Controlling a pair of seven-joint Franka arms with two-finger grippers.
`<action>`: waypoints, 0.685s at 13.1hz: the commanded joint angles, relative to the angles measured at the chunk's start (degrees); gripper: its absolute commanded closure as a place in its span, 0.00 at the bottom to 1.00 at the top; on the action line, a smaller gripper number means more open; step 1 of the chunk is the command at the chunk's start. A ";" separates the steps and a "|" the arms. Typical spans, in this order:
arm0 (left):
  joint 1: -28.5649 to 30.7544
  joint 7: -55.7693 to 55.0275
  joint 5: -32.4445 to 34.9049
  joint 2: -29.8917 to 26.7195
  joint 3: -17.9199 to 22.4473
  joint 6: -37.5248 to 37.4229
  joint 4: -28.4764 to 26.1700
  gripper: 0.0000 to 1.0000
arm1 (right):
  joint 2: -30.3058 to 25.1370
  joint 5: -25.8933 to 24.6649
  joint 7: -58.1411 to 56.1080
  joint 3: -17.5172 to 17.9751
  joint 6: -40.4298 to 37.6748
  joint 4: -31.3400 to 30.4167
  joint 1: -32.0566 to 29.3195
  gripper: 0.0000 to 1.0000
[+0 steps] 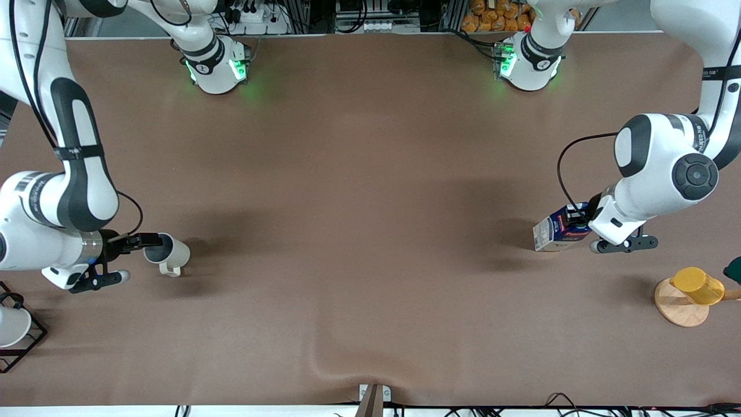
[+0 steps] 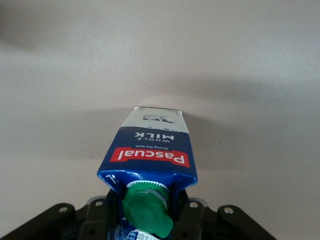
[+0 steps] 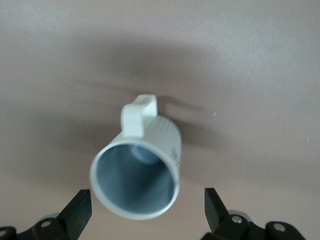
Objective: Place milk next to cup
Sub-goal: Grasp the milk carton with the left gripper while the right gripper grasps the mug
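Milk (image 2: pixel 150 150): one, left tool (image 1: pixel 576 223) clamped | cup (image 3: pixel 137 175): one, right tool (image 3: pixel 147 212) apart

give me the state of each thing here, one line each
milk: standing on the table toward the left arm's end, cap on, gripped at its top
left gripper: shut on the milk
cup: on the table toward the right arm's end, empty, not gripped
right gripper: open, fingers either side of the cup's rim
yellow cup: on a round wooden base
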 commanded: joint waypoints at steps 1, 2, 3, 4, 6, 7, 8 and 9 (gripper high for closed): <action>0.04 -0.41 0.98 -0.59 0.02 0.10 0.80 0.72 | 3.04 -0.87 -7.09 0.73 4.26 -0.46 -1.64 0.00; -0.04 -0.32 0.98 -1.12 -0.07 -0.25 0.97 0.72 | 2.95 -0.87 -7.81 0.73 4.71 -1.34 -1.64 0.00; -0.04 -0.41 0.98 -1.38 -0.42 -0.52 1.84 0.72 | 2.95 -0.87 -7.82 0.64 4.71 -1.61 -1.64 0.00; -0.22 -0.41 0.98 -1.56 -0.51 -0.52 2.03 0.72 | 3.13 -0.87 -7.82 0.64 4.88 -1.78 -1.64 0.00; -0.48 -0.23 0.90 -2.87 -1.04 -0.61 2.82 0.72 | 3.57 -0.87 -7.90 0.73 4.98 -2.05 -1.65 0.63; -0.57 -0.32 0.89 -3.14 -2.43 -1.83 3.60 0.72 | 3.57 -0.87 -7.90 0.73 4.97 -2.75 -1.64 1.00; -0.48 -0.49 0.89 -3.32 -3.92 -4.01 4.74 0.72 | 3.57 -0.87 -7.90 0.73 4.97 -2.84 -1.64 1.00; -0.48 -0.67 0.89 -3.23 -4.37 -5.95 6.23 0.72 | 3.57 -0.87 -7.90 0.73 5.06 -2.84 -1.64 1.00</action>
